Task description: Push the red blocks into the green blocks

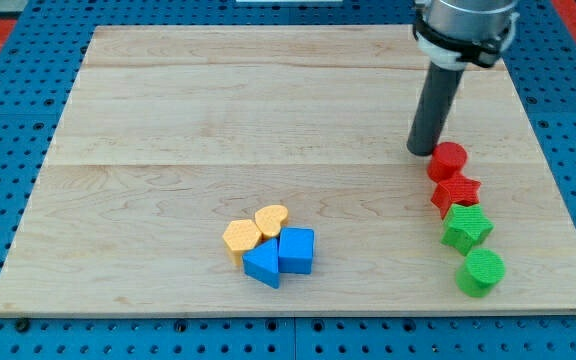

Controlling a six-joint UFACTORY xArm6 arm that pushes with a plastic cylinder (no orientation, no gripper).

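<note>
I have no pincer—just my tip, touching the red round block near the desk's right edge.

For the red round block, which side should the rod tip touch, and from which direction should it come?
Nothing can grip here, so push instead. Put my tip against the upper face of the red round block, the side toward the view's top. The red star block, green star block and green round block line up below it, so a downward push probably drives the reds into the greens.
</note>
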